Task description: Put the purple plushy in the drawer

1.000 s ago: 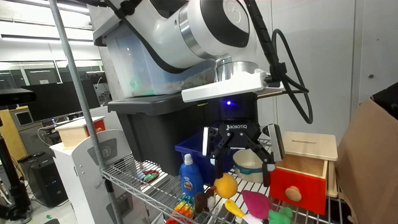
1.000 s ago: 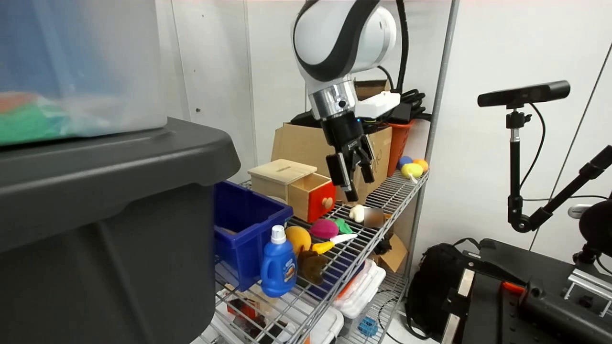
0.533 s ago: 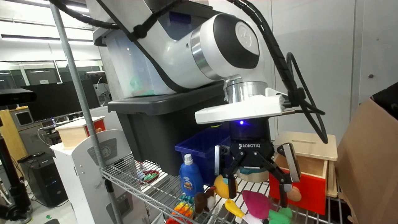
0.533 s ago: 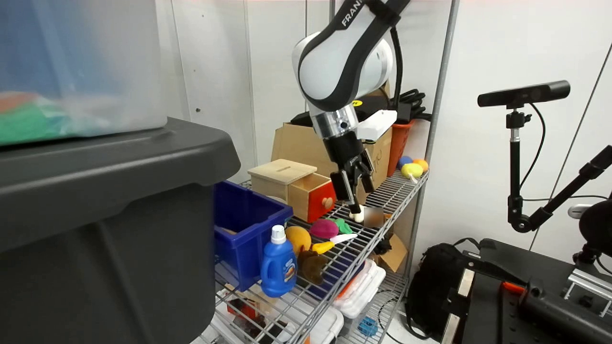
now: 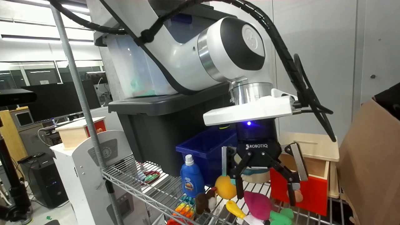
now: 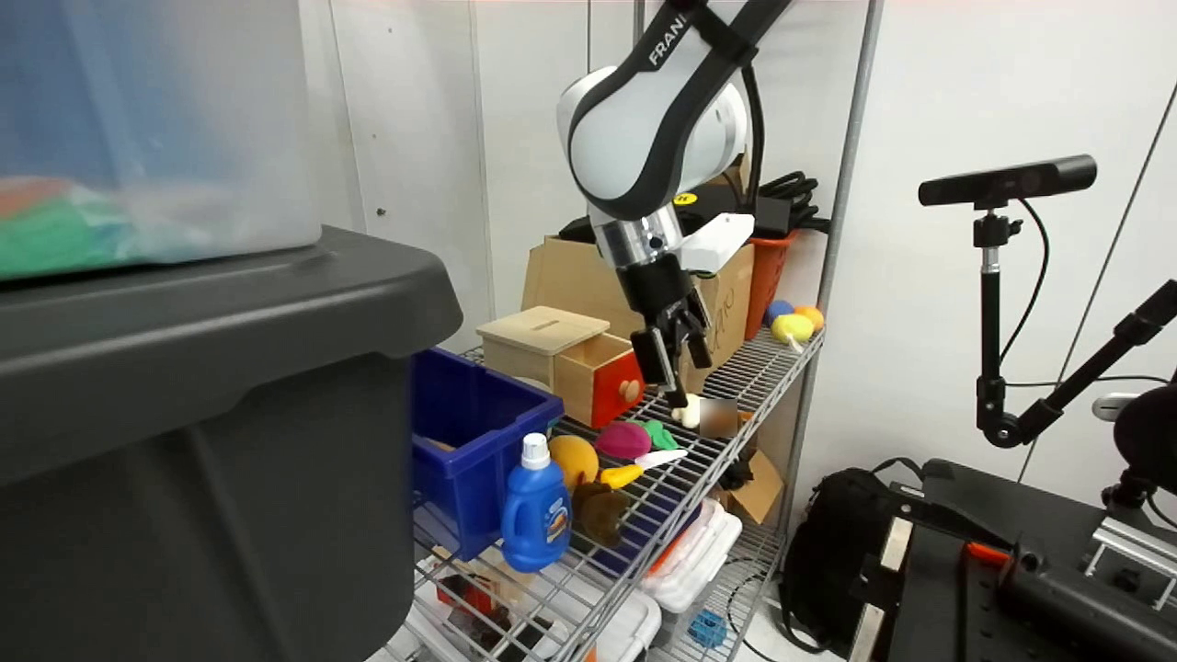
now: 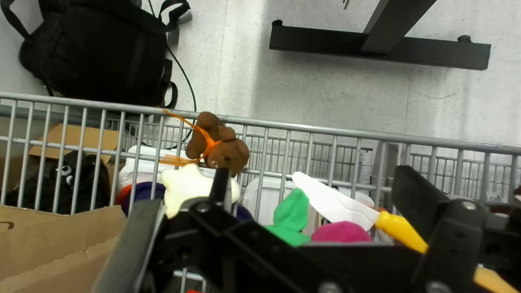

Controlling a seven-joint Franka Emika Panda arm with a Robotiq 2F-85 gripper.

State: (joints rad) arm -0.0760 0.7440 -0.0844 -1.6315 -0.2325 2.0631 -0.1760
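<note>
"Biggest first?"
"One grey wire shelf (image 5: 162, 187), one blue plastic bin (image 5: 211, 165), one open red-fronted wooden drawer (image 5: 311, 196)."
"Black two-fingered gripper (image 5: 265, 190)?"
"Fingers wide apart, empty; in an exterior view one partly hides the drawer."
"Magenta-purple soft plushy (image 5: 258, 206)?"
"One, on the shelf; drawer two o'clock from it, one orange ball (image 5: 225, 188) at ten, one green soft toy (image 5: 281, 217) at four."

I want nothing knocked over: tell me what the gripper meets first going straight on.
Probably the wire shelf, just beside the yellow-handled knife. Depth is unclear, so the gripper could touch that knife or the brown toy animal first.
</note>
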